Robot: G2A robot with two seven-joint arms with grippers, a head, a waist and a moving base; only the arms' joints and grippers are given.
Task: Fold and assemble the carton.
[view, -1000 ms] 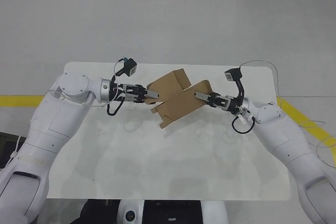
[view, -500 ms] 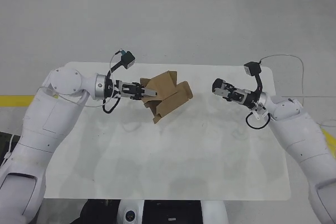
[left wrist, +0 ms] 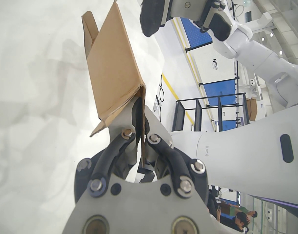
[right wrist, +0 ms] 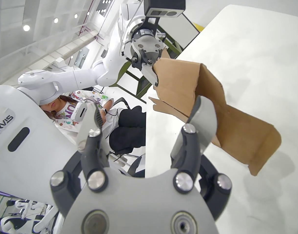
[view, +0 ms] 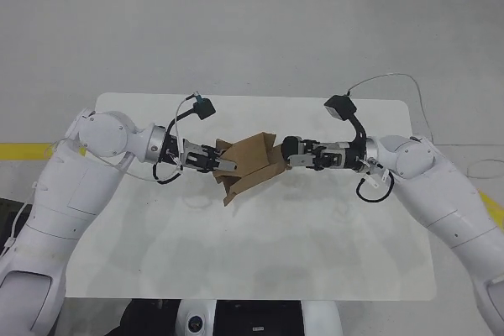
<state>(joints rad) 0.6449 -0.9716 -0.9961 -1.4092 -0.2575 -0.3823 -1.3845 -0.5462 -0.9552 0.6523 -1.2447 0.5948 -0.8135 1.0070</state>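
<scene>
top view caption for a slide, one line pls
Left gripper clamps the partly folded cardboard carton over the white table; the open right gripper faces its other end.

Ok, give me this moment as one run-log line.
left gripper: shut on carton edge | right gripper: open, at carton's opposite end | carton: partly folded, over table | assembly: unfinished

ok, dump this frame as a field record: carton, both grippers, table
object: brown cardboard carton, partly folded, flaps loose
surface: white table, carton over its far middle
left: left gripper shut on one edge of the carton
right: right gripper open at the carton's opposite end, not clamped on it
carton-table contact: none
</scene>
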